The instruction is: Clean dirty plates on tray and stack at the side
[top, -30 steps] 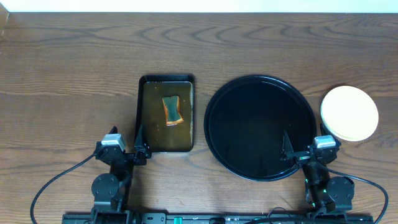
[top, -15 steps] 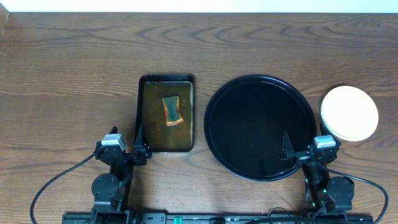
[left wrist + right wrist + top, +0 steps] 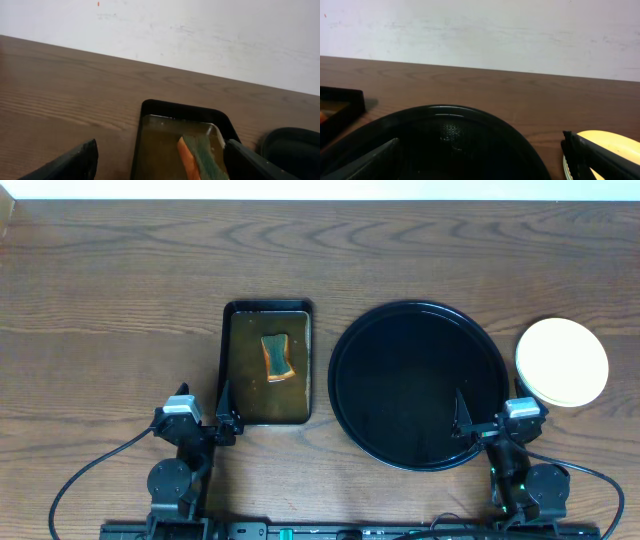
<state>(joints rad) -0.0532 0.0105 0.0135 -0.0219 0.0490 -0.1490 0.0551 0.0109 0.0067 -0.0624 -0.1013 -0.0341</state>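
The round black tray [image 3: 419,385] lies right of centre with nothing on it; it also shows in the right wrist view [image 3: 445,145]. The plates [image 3: 562,362] stand in a stack on the table just right of the tray, a plain pale yellow one on top; its edge shows in the right wrist view [image 3: 610,142]. My left gripper [image 3: 200,423] is open and empty at the near end of the sponge pan. My right gripper [image 3: 488,426] is open and empty over the tray's near right rim, left of and nearer than the stack.
A rectangular dark pan [image 3: 267,364] holding brownish water and an orange-and-green sponge [image 3: 277,357] lies left of the tray; both show in the left wrist view, pan [image 3: 150,107] and sponge [image 3: 197,157]. A white wall runs along the table's far edge.
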